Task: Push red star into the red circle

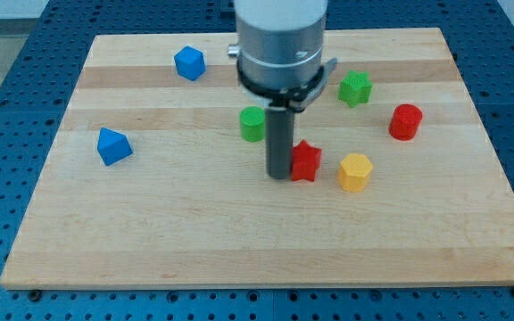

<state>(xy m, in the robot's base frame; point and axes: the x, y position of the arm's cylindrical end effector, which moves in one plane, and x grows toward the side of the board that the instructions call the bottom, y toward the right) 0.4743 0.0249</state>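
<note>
Arm ends in a plain dark rod, no gripper, so nothing is held. The tip (280, 175) sits near the centre of the surface (194, 232), touching the left side of the red star (306, 162). The red circle (406, 121) lies toward the right edge, well apart from the star. A yellow hexagon (355, 172) sits just right of the star. A green cylinder (252, 123) stands just behind the rod. The green star (355, 87) lies toward the top edge, the blue cube (189, 62) toward the top-left corner, and a blue triangular block (113, 145) near the left edge.
</note>
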